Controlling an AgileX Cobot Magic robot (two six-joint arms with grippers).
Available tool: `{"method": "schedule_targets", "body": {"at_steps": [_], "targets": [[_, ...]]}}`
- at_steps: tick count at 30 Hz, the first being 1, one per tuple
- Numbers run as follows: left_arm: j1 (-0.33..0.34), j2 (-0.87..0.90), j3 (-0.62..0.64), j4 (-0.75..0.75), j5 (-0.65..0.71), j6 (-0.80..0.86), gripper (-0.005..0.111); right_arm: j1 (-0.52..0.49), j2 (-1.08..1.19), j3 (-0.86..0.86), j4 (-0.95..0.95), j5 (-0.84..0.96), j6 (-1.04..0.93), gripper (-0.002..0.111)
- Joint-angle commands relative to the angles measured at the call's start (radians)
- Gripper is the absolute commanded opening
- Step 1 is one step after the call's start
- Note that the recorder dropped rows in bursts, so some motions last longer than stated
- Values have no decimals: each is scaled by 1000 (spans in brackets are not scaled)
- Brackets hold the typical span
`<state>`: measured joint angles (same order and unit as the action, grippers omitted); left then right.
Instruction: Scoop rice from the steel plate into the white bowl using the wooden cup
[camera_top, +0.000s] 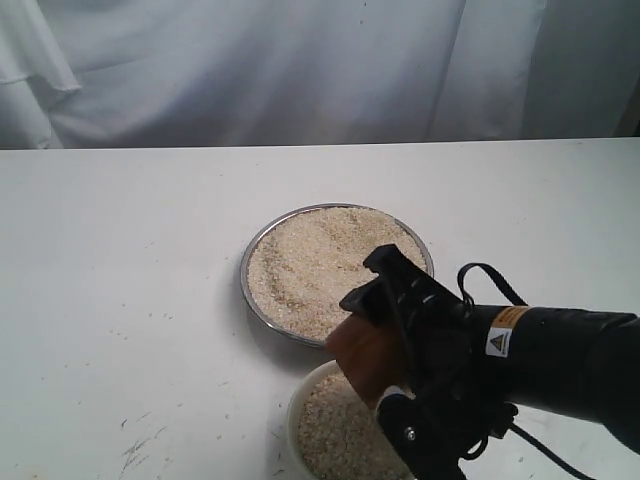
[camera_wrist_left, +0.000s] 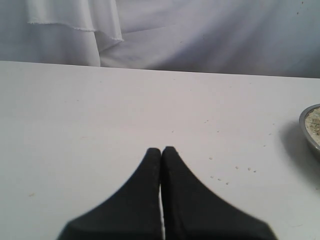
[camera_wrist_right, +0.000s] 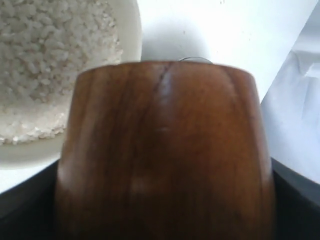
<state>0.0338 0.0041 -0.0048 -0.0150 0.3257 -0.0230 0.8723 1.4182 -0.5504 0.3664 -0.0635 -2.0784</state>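
The steel plate (camera_top: 257, 250) lies mid-table, filled with rice (camera_top: 310, 265). In front of it, at the near edge, sits the white bowl (camera_top: 295, 415), also holding rice (camera_top: 335, 440). My right gripper (camera_top: 385, 350) holds the wooden cup (camera_top: 362, 352), which hangs tilted over the bowl's far rim. In the right wrist view the cup (camera_wrist_right: 165, 150) fills the picture, with the bowl (camera_wrist_right: 127, 30) and its rice (camera_wrist_right: 45, 60) beyond it. My left gripper (camera_wrist_left: 161, 149) is shut and empty, over bare table; the plate's rim (camera_wrist_left: 306, 131) shows at that view's edge.
A white cloth backdrop (camera_top: 300, 70) hangs behind the table's far edge. Scattered grains (camera_wrist_left: 225, 175) lie on the white tabletop (camera_top: 120, 280) near the plate. The right arm's black body (camera_top: 550, 360) stretches over the near right corner.
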Motion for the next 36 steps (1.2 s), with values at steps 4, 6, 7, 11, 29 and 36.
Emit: {"method": "schedule_targets", "body": {"at_steps": [4, 6, 7, 11, 29, 36], "targets": [[-3, -4, 5, 1, -7, -1, 0, 3, -4, -7, 204, -51, 169, 0], [-3, -4, 5, 1, -7, -1, 0, 3, -4, -7, 203, -53, 213, 0], [-3, -4, 5, 1, -7, -1, 0, 3, -4, -7, 203, -44, 234, 0], [-3, -4, 5, 1, -7, -1, 0, 3, -4, -7, 203, 17, 285, 0], [-3, -4, 5, 1, -7, -1, 0, 0, -8, -7, 203, 34, 477, 0], [-3, -4, 5, 1, -7, -1, 0, -29, -8, -7, 203, -36, 705, 0]]}}
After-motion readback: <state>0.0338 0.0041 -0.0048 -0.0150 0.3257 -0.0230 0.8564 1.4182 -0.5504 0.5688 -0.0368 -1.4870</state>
